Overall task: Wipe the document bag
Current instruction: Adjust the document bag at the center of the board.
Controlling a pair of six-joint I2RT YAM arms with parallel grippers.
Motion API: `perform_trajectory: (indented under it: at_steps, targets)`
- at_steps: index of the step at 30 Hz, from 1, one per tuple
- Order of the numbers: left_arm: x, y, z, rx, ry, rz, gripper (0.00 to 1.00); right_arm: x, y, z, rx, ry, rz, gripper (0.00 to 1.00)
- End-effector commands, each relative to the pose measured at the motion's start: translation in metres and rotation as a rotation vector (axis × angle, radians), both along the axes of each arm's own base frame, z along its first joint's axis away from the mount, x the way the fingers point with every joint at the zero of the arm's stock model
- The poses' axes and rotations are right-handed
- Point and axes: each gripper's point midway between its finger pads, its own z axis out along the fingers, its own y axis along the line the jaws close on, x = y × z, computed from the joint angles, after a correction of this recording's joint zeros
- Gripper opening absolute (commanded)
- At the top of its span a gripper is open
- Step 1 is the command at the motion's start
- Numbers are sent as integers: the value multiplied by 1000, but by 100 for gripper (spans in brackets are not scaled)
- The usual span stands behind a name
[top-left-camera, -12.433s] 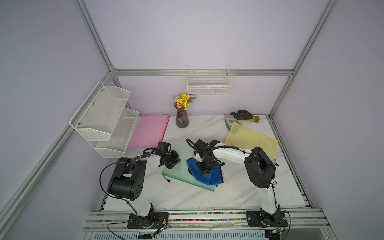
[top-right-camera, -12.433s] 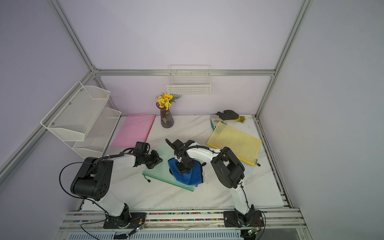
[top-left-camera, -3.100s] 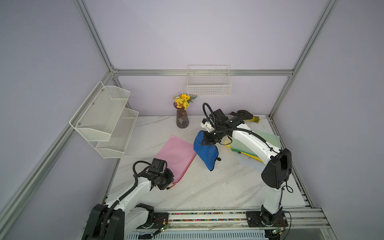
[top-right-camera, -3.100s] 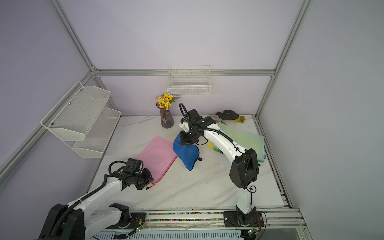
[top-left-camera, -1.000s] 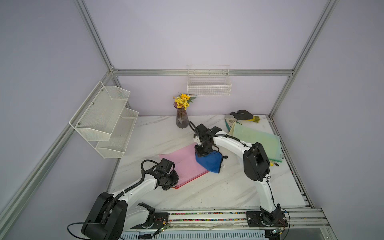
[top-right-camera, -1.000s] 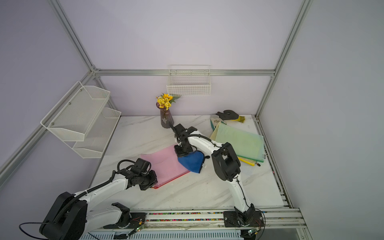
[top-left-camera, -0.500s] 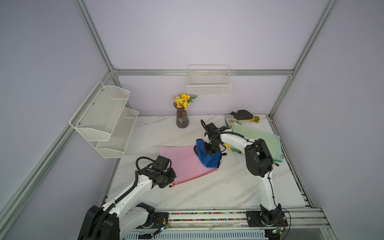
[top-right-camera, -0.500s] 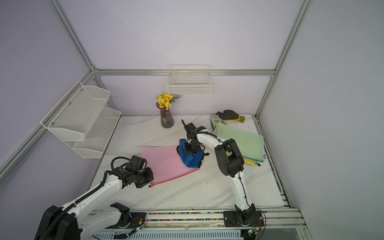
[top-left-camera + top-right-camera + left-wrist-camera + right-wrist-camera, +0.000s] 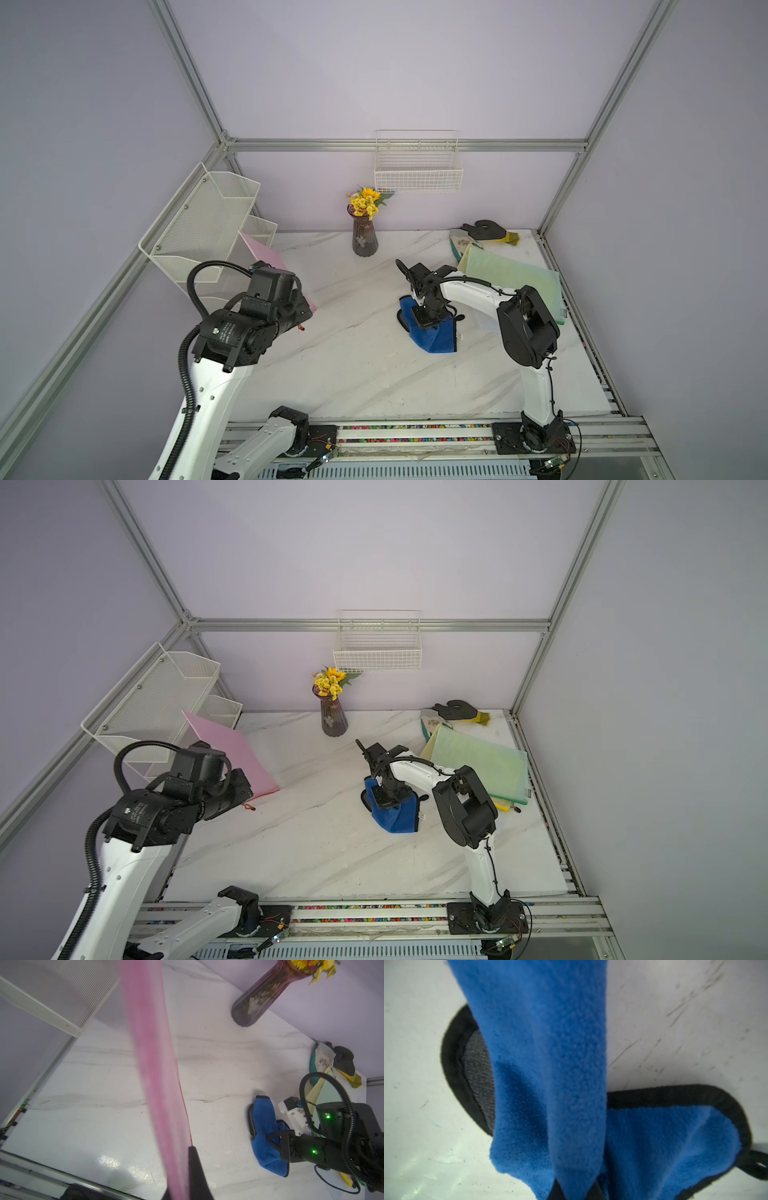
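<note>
Item one, pink document bag (image 9: pixel 232 750): my left end effector (image 9: pixel 187 1153) is pressed together on its lower corner, and the sheet runs up and away from it toward the wire rack (image 9: pixel 153 704), clear of the desk (image 9: pixel 353 365). A red zip pull (image 9: pixel 248 807) dangles just beneath the grip. I judge it light, thin and floppy, probably slick-faced. A corner pinch lets it bow and swing, so the stiffer zip edge is the better hold, and it wants laying flat before any wiping pressure. Item two, blue cloth (image 9: pixel 434 336): pinched in my right end effector (image 9: pixel 426 318), it hangs below the grip with its lower folds and black-bound hem resting on the desk, well apart from the pink bag. It looks soft, plush and easy to hold. Item three, green document bag (image 9: pixel 478 762): flat on the desk beyond the right end effector, away from the left. Writing: a white tag (image 9: pixel 458 334) on the cloth hem, too small to read; no brand legible anywhere.
</note>
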Motion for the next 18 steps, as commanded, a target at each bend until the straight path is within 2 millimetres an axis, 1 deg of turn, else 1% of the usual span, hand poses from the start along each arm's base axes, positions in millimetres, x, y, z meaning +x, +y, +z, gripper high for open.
perform_trajectory:
  at_steps: [1, 3, 4, 6, 8, 9, 11, 13, 16, 18]
  targets:
    - [-21, 29, 7, 236, 142, -29, 0, 2, -3, 7, 16, -24, -31, 0]
    - [-10, 19, 5, 233, 188, -72, 0, 5, -7, 12, 23, -46, -59, 0]
    - [-1, 8, -1, 217, 205, -108, 0, 8, -9, 17, 29, -63, -72, 0]
    - [19, -24, -16, 214, 221, -206, 0, 12, -16, 27, 23, -98, -96, 0]
    - [38, -66, -40, 193, 274, -315, 0, 16, -23, 40, 23, -124, -128, 0]
    - [47, -92, -56, 158, 303, -386, 0, 17, -26, 48, 25, -146, -139, 0]
    - [63, -142, -92, 146, 360, -498, 0, 21, -33, 65, 22, -195, -155, 0]
    - [70, -192, -130, 112, 429, -614, 0, 23, -37, 83, 24, -235, -168, 0]
    - [75, -253, -189, 7, 528, -747, 0, 25, -40, 108, 31, -285, -182, 0]
    - [78, -285, -216, -45, 566, -809, 0, 27, -40, 123, 52, -320, -187, 0]
